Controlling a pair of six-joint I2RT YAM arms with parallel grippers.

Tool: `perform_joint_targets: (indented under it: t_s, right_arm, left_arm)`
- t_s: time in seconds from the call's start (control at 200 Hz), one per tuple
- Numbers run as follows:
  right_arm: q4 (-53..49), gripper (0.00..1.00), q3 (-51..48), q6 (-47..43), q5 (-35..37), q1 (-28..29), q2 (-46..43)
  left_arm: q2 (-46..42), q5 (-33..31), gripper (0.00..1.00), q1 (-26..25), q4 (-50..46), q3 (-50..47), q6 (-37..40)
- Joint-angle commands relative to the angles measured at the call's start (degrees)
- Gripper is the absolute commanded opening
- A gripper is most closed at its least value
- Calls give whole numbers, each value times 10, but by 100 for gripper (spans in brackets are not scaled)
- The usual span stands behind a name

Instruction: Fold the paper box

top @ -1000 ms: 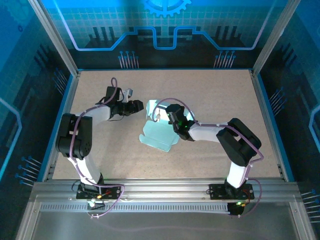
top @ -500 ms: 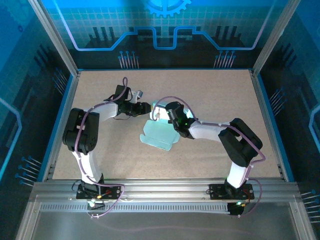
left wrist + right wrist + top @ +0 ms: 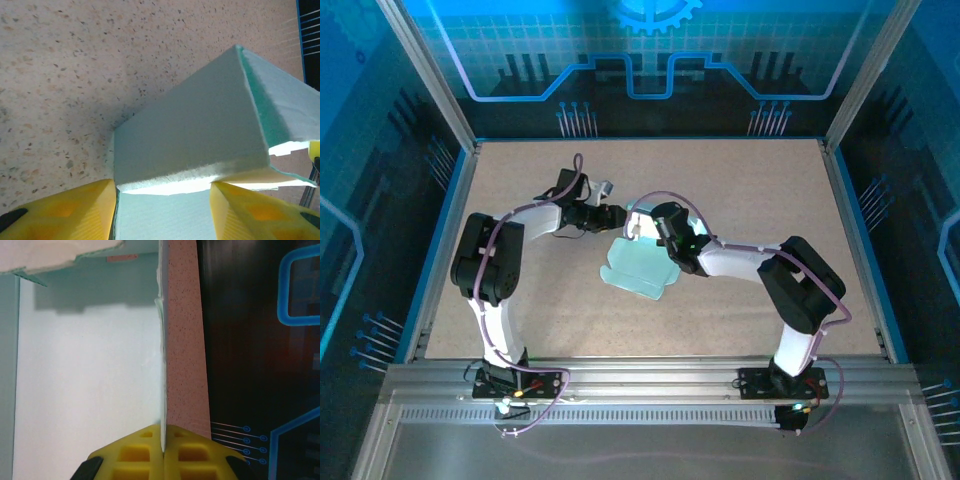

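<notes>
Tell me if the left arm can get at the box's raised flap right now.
Probably yes. The left gripper has its jaws astride the raised flap of the paper box, the card in between; whether they press it is unclear. The right gripper, shut on another edge, looks clear.

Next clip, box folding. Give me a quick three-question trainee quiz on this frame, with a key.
1. True or false: the right gripper is shut on an edge of the paper box.
2. The table surface is: A speckled beige, B plain white, C green.
3. Fill in: the left gripper has its jaws standing ___, with raised card between them.
Key: 1 true; 2 A; 3 apart.
</notes>
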Motion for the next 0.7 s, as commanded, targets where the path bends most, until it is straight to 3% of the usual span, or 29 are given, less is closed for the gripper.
perform_joint_targets:
  t_s: [0.0, 0.35, 0.59, 0.695]
  right_arm:
    - [-28, 0, 17, 8, -22, -3, -12]
    - [-49, 0, 30, 17, -37, 2, -8]
    - [-77, 0, 33, 37, -53, 3, -12]
    - [-86, 0, 36, 45, -57, 2, -11]
  left_arm:
    - [8, 25, 53, -5, -2, 14, 19]
    - [13, -20, 49, -26, 32, 1, 11]
    - [4, -65, 55, -33, 64, -11, 15]
    - [0, -76, 64, -33, 75, -20, 18]
